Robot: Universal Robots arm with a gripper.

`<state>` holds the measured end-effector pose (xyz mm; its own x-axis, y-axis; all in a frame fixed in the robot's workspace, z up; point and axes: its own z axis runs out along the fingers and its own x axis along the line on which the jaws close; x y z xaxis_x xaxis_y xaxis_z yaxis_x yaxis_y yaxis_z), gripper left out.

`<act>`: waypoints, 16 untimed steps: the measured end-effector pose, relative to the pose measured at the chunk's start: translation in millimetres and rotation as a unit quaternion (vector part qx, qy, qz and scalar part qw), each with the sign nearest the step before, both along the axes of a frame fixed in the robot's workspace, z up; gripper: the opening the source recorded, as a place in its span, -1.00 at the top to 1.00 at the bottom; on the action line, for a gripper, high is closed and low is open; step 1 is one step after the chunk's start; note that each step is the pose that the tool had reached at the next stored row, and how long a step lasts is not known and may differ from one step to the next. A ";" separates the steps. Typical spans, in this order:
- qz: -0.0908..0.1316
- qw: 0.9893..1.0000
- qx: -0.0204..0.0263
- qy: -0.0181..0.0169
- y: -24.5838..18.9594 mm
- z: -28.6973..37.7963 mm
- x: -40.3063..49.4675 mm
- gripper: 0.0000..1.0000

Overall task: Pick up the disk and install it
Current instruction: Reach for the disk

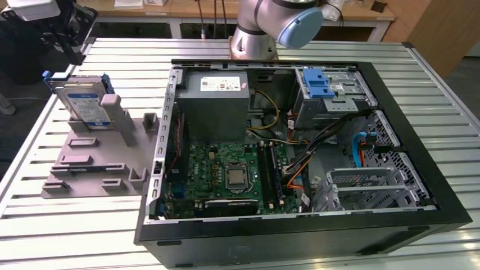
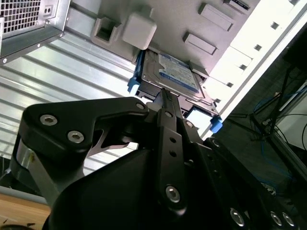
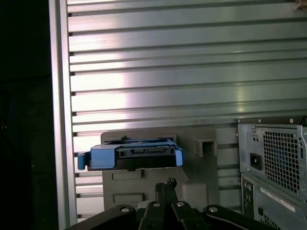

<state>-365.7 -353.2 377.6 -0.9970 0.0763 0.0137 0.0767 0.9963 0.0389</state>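
The disk (image 1: 81, 101) stands on edge in a slot of a grey holder (image 1: 98, 163) at the exterior view's left, beside the open computer case. It is silver with a blue-and-white label and blue side rails. My gripper (image 1: 73, 56) hangs just above and behind it, apart from it. In the second wrist view the disk's label face (image 2: 178, 73) shows beyond the gripper (image 2: 165, 93). The first wrist view has the disk's blue end (image 3: 132, 155) just past the gripper (image 3: 168, 183). The fingers lie together, shut on nothing.
The open computer case (image 1: 300, 225) lies on the slatted metal table (image 1: 420, 84). Inside are a grey power-supply box (image 1: 217, 101), a motherboard (image 1: 232, 174), cables, and a metal drive cage with a blue latch (image 1: 324, 84). The arm's base (image 1: 255, 34) stands behind the case.
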 end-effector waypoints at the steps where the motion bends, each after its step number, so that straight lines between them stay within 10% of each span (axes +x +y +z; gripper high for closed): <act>1: 0.000 1.000 0.000 0.000 0.1 -0.5 -2.0 0.79; 16: 0.000 1.000 0.000 0.000 4.4 -8.4 -35.4 0.79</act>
<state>-401.1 -348.8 369.2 -0.9970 0.0762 0.0137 0.0767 0.9963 0.0388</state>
